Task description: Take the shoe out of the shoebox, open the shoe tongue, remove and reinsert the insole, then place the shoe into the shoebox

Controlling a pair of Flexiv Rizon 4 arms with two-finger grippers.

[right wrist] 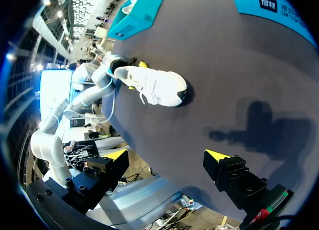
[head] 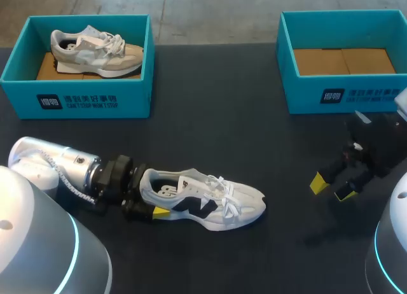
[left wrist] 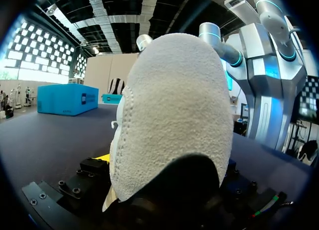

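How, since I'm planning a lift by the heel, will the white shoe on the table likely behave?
Probably light for its size: the white shoe looks like a soft fabric trainer. Lifted from the heel, where the left end effector sits, the toe may sag. Its loose laces would likely flop.

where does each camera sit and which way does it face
Head view: above and behind, looking down on the table; both arms show, left gripper on the white shoe.
Left wrist view: on that wrist, facing the shoe's heel close; gripper body shows.
Right wrist view: on that wrist, looking down at the table; open right gripper shows.
Shared: head and right wrist both show shoe and left arm.
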